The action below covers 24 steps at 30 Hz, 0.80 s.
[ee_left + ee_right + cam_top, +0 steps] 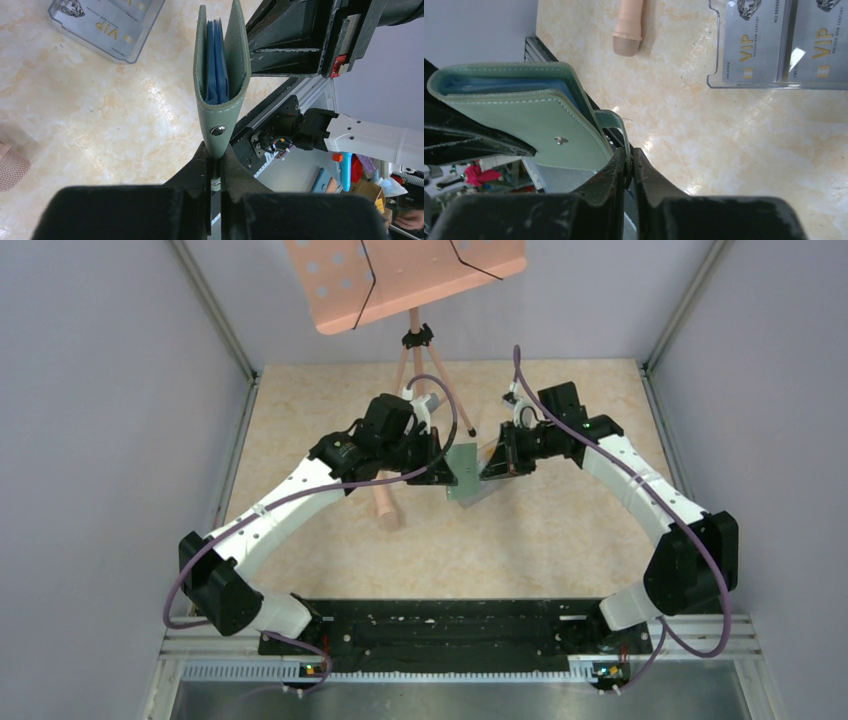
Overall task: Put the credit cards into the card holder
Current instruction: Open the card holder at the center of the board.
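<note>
The card holder (pixel 463 473), a sage-green wallet, hangs in the air between my two grippers above the middle of the table. My left gripper (pixel 443 476) (pixel 215 151) is shut on the wallet's edge just below the snap stud (pixel 217 130). The card holder (pixel 240 55) stands slightly parted, showing blue sleeves (pixel 216 65) inside. My right gripper (pixel 488 466) (pixel 629 153) is shut on the thin green strap (pixel 611 120) of the card holder (pixel 524 120). Grey credit cards (pixel 749 45) (pixel 107 20) with gold VIP lettering lie on the table in a clear box (pixel 719 82).
A pink perforated board (pixel 400 275) on a tripod stands at the back. A pinkish microphone rests on the table under the left arm. Grey walls close in both sides, and a black rail (pixel 450 625) runs along the near edge.
</note>
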Each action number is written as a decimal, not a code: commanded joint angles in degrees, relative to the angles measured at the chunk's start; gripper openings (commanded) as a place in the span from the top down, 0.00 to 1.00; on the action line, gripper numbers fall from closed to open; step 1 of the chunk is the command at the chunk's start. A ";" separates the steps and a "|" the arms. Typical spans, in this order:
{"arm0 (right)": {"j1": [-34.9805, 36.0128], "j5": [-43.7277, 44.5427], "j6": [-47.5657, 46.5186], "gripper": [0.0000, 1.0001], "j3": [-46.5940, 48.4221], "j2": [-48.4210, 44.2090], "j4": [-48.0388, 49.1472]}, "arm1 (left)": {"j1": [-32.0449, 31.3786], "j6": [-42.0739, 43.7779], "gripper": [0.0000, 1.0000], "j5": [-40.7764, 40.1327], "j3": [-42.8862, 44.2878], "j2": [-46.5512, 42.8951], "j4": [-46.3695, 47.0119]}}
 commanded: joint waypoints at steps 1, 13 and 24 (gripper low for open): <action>-0.15 0.46 -1.38 1.00 5.19 0.85 0.29 | 0.00 0.55 0.95 0.41 -0.07 -1.88 3.77; -0.15 -12.22 -3.87 1.00 12.10 -4.37 3.73 | 0.29 19.19 0.07 -23.35 -8.37 -18.09 11.56; -0.18 -23.87 -5.44 1.00 12.99 -4.83 2.29 | 1.56 39.18 0.08 -1.53 -10.35 -18.45 15.58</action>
